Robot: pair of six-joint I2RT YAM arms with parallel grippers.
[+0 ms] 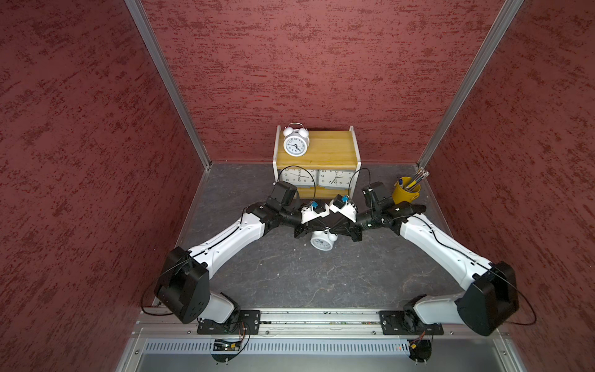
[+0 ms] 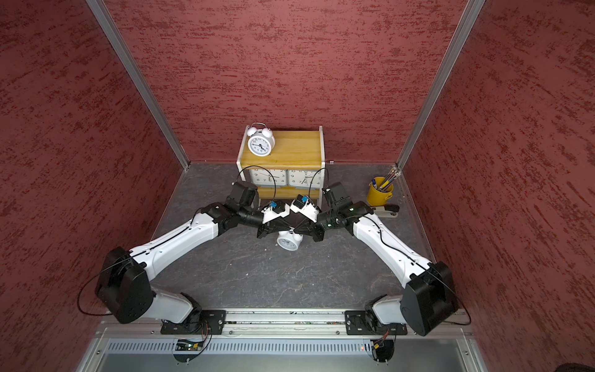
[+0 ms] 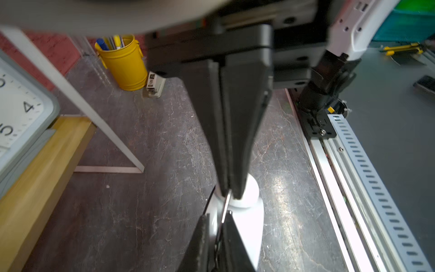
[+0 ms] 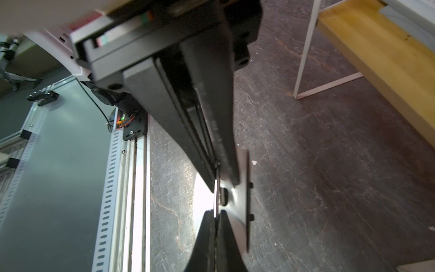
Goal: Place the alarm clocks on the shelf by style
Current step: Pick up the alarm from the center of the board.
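**Item:** loose clock point(image 1: 321, 242), small, round, white, twin-bell.

**Place:** in the air just in front of the shelf point(image 1: 328, 146), opposite its middle.

**Hold:** both hands meet over the clock at its thin wire handle point(image 3: 225, 202).
- The left hand point(image 3: 217, 214) is pressed together with the wire running in between its fingers.
- The right hand point(image 4: 215, 213) is pressed together on the same wire, its tips almost meeting the left's.

**Handling (judged):**
- The clock is probably light, with a rigid, smooth shell that is likely slippery at the domed bells.
- The dial cover may scratch or crack if knocked.
- The handle is the natural grip for narrow fingers. Being thin, it may let the clock swing or twist below the pinch.
- Two hands on one short wire leave little spare room.

**Not legible:**
- In both top views the hands cover the handle and bell tops.
- In the wrist views the clock's body is a blown-out white blur, with no dial readable.

**Shelf stock:**
- A bell clock point(image 1: 295, 143) stands on the top board, toward the left arm's end.
- Two grey clocks point(image 1: 297, 177) sit side by side on the lower board. Their upper edges are cut off by the top board.

**Beside the shelf:** a yellow cup point(image 1: 405, 191) of pencils, on the right arm's side.
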